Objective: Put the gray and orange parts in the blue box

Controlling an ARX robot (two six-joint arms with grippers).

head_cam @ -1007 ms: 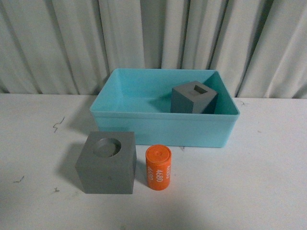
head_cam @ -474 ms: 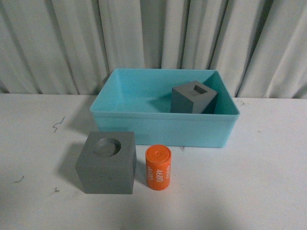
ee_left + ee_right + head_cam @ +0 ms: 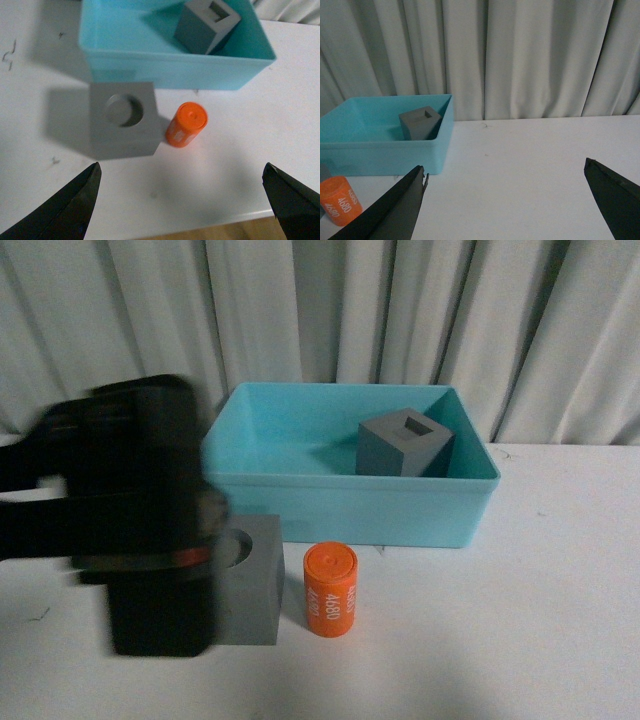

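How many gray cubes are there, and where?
2. The square-recess cube sits inside the turquoise tub; the round-recess cube stands on the table beside the orange cylinder.

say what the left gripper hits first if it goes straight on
Probably the orange cylinder, nearly centred ahead of the open left gripper in its wrist view; the gray cube with the round recess sits off to one side. Depth is unclear, so it might touch the table just short of it.

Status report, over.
Left claw open, right claw open. Square-recess gray cube in turquoise plastic tub; round-recess gray cube, orange cylinder outside. Nothing blocks the tub.
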